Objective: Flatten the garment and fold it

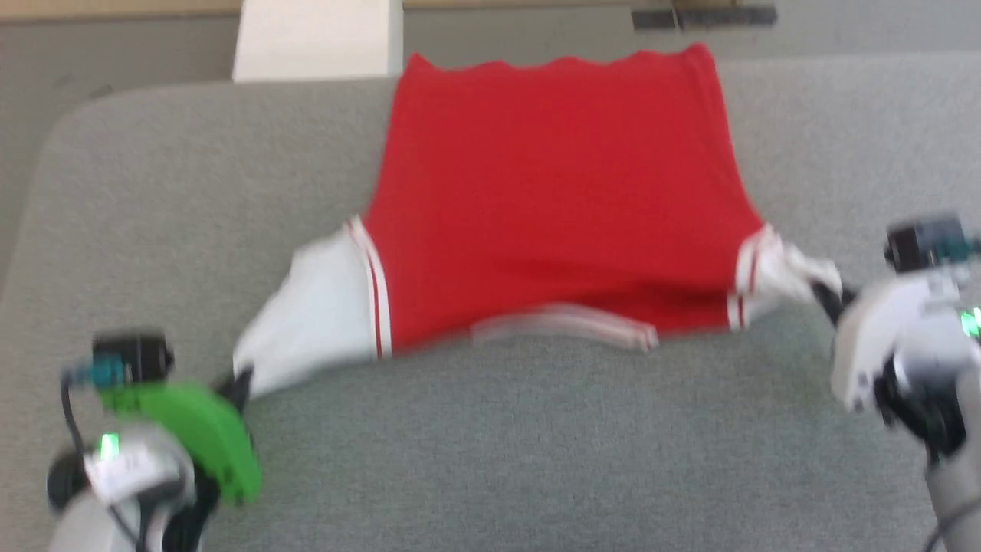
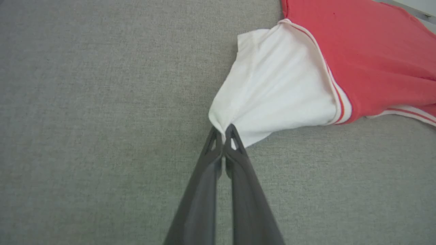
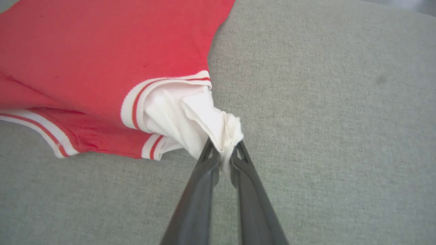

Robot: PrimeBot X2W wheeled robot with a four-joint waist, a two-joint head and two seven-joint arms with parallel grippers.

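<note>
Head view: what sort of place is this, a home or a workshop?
Probably an indoor workroom or lab, not surely: the garment lies on a wide grey fabric-covered table, with a white block and grey floor beyond.

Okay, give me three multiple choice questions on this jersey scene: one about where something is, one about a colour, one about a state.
1. Where does the left gripper hold the jersey?
A. the far hem
B. the tip of a white sleeve
C. the middle of the red body

2. What colour is the surface under the jersey?
A. grey
B. blue
C. brown

3. How does the right gripper stand?
A. wide open above the cloth
B. shut on bunched white sleeve cloth
C. shut on bare surface, apart from the cloth

Answers:
1 B: the left wrist view shows its fingertips pinching the sleeve's corner.
2 A: grey fabric lies all around the jersey.
3 B: white cloth bunches between its fingertips.
</note>
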